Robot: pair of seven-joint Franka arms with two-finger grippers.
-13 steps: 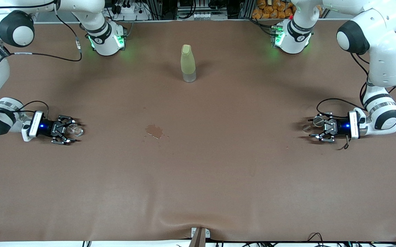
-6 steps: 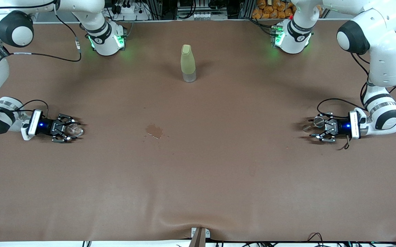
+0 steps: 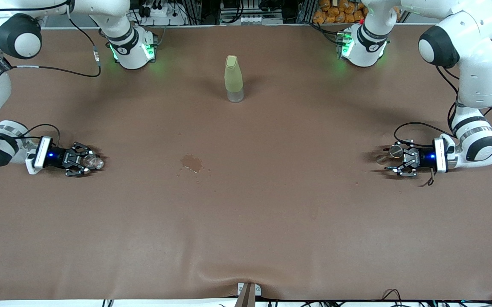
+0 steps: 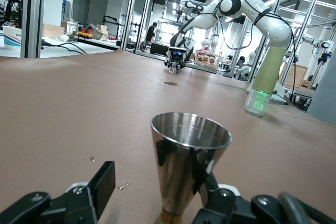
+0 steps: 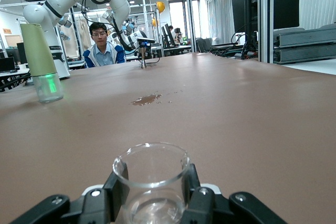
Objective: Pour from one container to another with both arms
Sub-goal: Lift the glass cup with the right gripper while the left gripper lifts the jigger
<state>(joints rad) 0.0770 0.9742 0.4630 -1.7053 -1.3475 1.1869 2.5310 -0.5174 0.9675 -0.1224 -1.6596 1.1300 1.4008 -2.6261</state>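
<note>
The tiny transparent cup (image 3: 94, 161) stands on the brown table at the right arm's end. My right gripper (image 3: 85, 160) lies low over the table, shut on it. In the right wrist view both pads (image 5: 116, 186) press the cup's (image 5: 152, 174) sides, around my right gripper (image 5: 154, 188). The silvery jigger (image 3: 395, 150) stands upright at the left arm's end, between the fingers of my open left gripper (image 3: 393, 160). In the left wrist view the jigger (image 4: 190, 150) touches one finger (image 4: 209, 179) of my left gripper (image 4: 157, 184). A gap separates it from the other.
A tall pale yellow-green bottle (image 3: 233, 79) stands mid-table, close to the robots' bases. A small wet stain (image 3: 192, 162) marks the brown table mat (image 3: 246, 221) between the two grippers. Cables trail beside both wrists.
My right gripper's fingers have drawn in and shut on the transparent cup. The left gripper and the jigger have stayed where they were.
</note>
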